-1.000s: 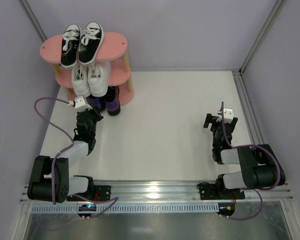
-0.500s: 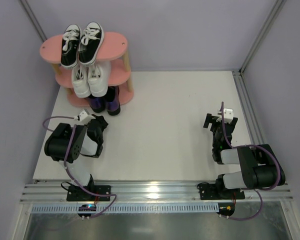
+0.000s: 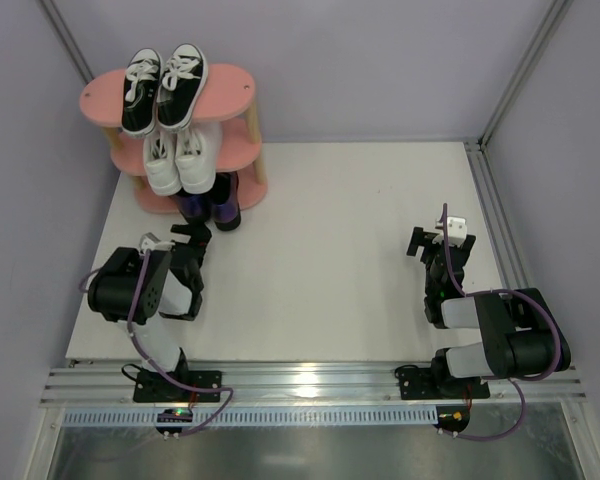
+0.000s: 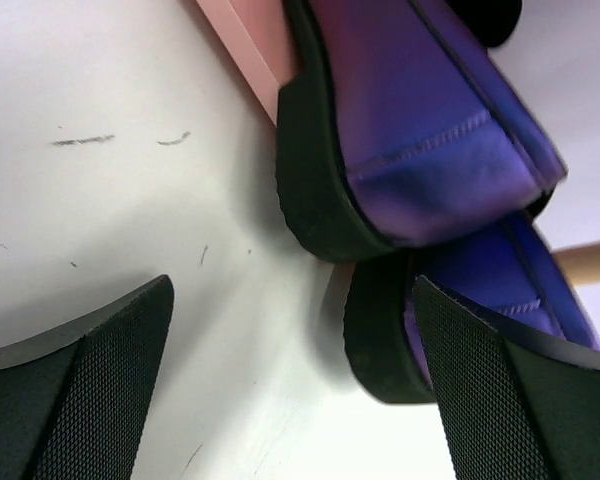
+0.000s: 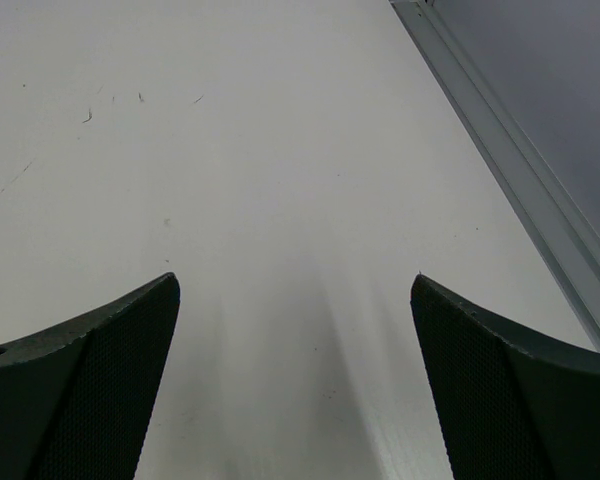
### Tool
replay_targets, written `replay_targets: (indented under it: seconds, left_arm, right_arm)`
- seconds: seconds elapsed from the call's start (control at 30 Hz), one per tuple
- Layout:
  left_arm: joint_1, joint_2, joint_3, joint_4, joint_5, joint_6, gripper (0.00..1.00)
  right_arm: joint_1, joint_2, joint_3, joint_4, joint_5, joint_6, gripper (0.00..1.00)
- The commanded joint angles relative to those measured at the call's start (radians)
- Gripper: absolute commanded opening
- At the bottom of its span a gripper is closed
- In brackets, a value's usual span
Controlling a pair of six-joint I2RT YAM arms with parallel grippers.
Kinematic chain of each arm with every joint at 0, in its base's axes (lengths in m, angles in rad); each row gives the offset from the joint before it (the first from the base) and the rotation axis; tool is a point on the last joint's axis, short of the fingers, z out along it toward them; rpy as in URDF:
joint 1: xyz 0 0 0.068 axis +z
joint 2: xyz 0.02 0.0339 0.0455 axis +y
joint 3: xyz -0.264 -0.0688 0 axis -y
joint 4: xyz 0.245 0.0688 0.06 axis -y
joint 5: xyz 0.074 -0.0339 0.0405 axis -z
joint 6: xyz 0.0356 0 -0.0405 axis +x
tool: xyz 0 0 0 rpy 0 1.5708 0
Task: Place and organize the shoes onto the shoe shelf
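The shoe shelf (image 3: pixel 230 90) stands at the far left with pink boards. Black canvas sneakers (image 3: pixel 162 88) sit on its top tier, white sneakers (image 3: pixel 177 158) on the middle tier, and dark purple shoes (image 3: pixel 212 205) on the bottom tier with their heels sticking out. My left gripper (image 3: pixel 190 238) is open just in front of those heels, holding nothing. In the left wrist view the purple shoes (image 4: pixel 420 150) fill the upper right above the left gripper (image 4: pixel 292 290), beside the pink bottom board (image 4: pixel 245 50). My right gripper (image 3: pixel 432 240) is open over bare table; in its own view the right gripper (image 5: pixel 295 285) holds nothing.
A metal rail (image 3: pixel 490 210) runs along the table's right edge, also seen as the rail (image 5: pixel 520 170) in the right wrist view. Purple walls close in the back and sides. A wooden shelf post (image 4: pixel 590 260) shows behind the shoes.
My left arm has pulled back from the shelf and folded up, and its gripper went from shut to open. The shoes and the right arm have not moved.
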Motion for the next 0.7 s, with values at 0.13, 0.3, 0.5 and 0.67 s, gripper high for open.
replay_targets:
  seconds: [0.13,0.3,0.5,0.67]
  left_arm:
    - [0.117,0.017,0.022,0.257,0.095,-0.359,1.00]
    - [0.198,0.080,0.112,0.257,0.276,-0.522,1.00]
    - [0.237,0.103,0.177,0.257,0.396,-0.623,1.00]
    - [0.258,0.146,0.217,0.257,0.464,-0.678,1.00]
  right_arm:
    - [-0.004,-0.012,0.013,0.077,-0.008,0.020,0.97]
    - [-0.002,-0.012,0.013,0.077,-0.008,0.020,0.97]
    - [-0.004,-0.012,0.013,0.077,-0.010,0.020,0.97]
    - [-0.004,-0.012,0.013,0.077,-0.010,0.020,0.97]
